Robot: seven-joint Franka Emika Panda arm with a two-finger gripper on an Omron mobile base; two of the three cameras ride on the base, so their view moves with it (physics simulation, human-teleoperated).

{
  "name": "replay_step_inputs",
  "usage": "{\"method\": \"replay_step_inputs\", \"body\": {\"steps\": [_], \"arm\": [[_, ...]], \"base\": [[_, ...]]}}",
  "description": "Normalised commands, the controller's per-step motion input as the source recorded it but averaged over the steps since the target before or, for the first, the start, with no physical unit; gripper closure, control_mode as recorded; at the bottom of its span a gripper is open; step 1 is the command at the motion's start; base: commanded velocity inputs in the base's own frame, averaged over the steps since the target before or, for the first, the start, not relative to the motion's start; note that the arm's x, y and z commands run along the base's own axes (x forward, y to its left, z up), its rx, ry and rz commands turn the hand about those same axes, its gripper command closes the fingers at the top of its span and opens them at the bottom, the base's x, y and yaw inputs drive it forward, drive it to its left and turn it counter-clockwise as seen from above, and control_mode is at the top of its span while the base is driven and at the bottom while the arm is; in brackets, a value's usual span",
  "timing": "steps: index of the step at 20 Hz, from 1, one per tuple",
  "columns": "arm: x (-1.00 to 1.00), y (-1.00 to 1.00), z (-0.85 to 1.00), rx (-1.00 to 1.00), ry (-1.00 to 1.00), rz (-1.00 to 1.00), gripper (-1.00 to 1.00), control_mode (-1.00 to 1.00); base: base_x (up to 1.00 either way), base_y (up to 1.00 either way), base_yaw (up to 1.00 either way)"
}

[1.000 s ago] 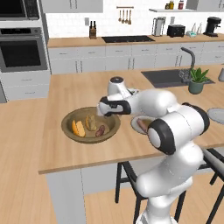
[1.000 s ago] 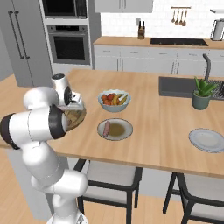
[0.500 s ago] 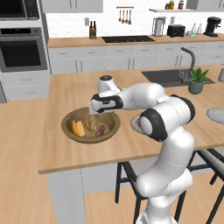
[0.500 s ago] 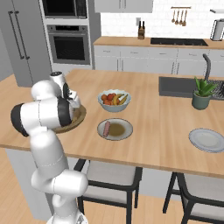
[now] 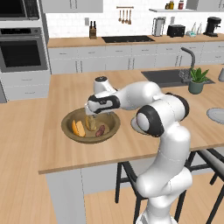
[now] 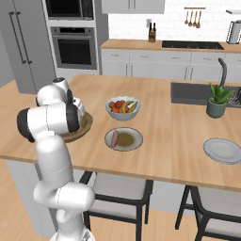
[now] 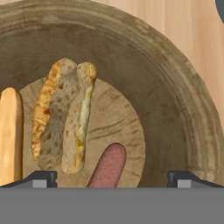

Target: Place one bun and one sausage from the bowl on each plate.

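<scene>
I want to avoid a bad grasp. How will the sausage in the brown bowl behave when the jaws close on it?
The sausage looks round and smooth, so it may roll or slip sideways. It lies on the flat bottom of the bowl, beside the split bun, which may block rolling that way. It seems small, probably light.

Bowl (image 7: 175, 87) was brown wood-grain; split bun (image 7: 61, 118) mottled tan and cream; sausage (image 7: 107, 168) reddish-brown; second bun (image 7: 9, 131) plain golden-orange.

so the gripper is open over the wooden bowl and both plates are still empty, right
Not quite. The gripper is open over the wooden bowl, but just one plate is empty. The right base view shows the near plate already holding a sausage; the far plate by the plant is bare.
</scene>
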Motion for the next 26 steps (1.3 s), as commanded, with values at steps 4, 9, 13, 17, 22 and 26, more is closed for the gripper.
{"method": "replay_step_inputs", "body": {"steps": [4,9,13,17,22,26], "arm": [[0.17,0.00,-0.12,0.00,0.00,0.00,-1.00,-1.00],[0.23,0.22,-0.24,0.01,0.00,0.00,-1.00,-1.00],[0.27,0.22,-0.25,0.07,0.00,0.00,-1.00,-1.00],[0.28,0.16,-0.18,0.05,0.00,-0.01,-1.00,-1.00],[0.31,0.09,-0.26,0.04,0.00,0.00,-1.00,-1.00],[0.19,0.13,-0.28,0.03,0.00,0.00,-1.00,-1.00]], "base": [[0.00,0.00,0.00],[0.00,0.00,0.00],[0.00,0.00,0.00],[0.00,0.00,0.00],[0.00,0.00,0.00],[0.00,0.00,0.00]]}}
